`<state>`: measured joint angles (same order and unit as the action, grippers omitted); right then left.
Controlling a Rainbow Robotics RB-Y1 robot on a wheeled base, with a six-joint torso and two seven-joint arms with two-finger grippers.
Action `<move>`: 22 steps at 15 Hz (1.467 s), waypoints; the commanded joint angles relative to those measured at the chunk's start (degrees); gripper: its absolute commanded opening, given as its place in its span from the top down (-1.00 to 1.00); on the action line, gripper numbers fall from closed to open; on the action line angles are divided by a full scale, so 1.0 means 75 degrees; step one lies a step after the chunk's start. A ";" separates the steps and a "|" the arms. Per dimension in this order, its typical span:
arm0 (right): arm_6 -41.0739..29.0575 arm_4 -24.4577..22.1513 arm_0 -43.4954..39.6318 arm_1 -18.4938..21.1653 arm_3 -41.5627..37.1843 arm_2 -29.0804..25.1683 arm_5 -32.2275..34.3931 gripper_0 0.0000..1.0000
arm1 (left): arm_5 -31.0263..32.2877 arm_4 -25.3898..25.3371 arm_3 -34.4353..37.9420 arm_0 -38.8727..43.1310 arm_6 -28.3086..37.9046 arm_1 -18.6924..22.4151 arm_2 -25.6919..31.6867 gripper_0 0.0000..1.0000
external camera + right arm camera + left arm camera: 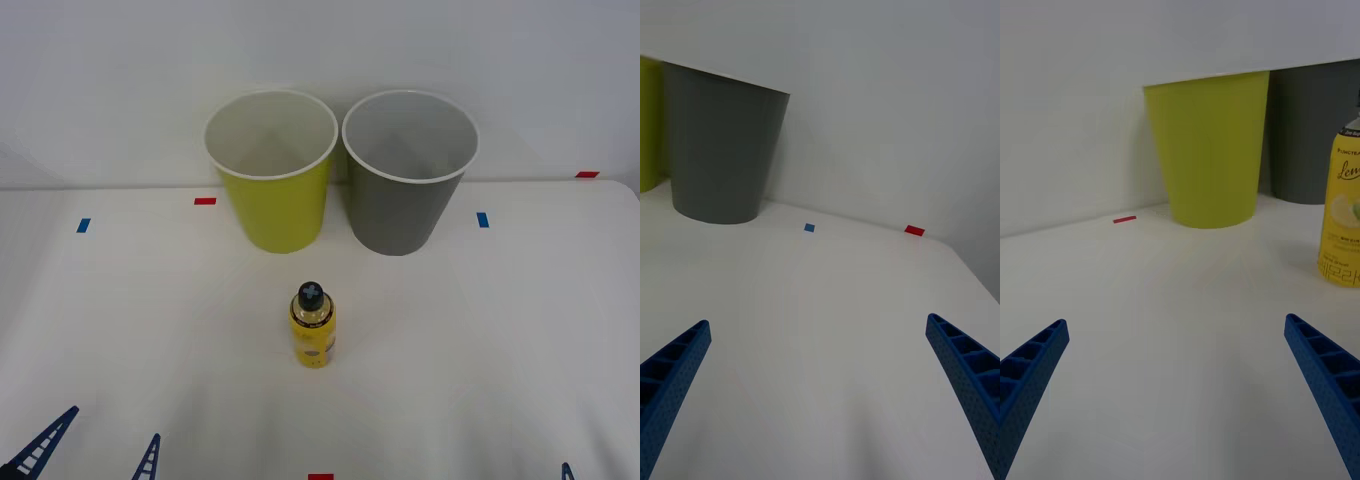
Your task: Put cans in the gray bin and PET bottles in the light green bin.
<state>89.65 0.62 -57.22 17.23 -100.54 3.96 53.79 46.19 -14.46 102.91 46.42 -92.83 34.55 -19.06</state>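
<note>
The PET bottle (pixel 312 326) stands upright mid-table, with a yellow label and a black cap. Behind it, side by side against the wall, stand the light green bin (pixel 271 190) on the left and the gray bin (pixel 408 190) on the right, both upright. Cans are out of view. My left gripper (pixel 95 455) is open at the near left edge, well short of the bottle (pixel 1343 217); the light green bin (pixel 1210 146) lies ahead of it. My right gripper (pixel 820 390) is open at the near right, with bare table in front and the gray bin (pixel 722 142) beyond.
Small red tape marks (pixel 205 201) and blue tape marks (pixel 482 219) dot the white table (pixel 500 350). A white wall rises just behind the bins. The table's right edge (pixel 970 270) runs close to my right gripper.
</note>
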 commanded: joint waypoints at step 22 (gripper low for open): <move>0.0000 0.0000 0.0000 0.0000 -0.0001 0.0000 0.0000 -1.00 | -0.2480 -0.2631 -0.0527 -0.5815 -0.1451 0.0855 -0.4044 -1.00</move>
<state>89.65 0.62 -57.22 17.23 -100.54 3.95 53.79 27.83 -33.91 99.84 3.88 -103.70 42.11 -49.34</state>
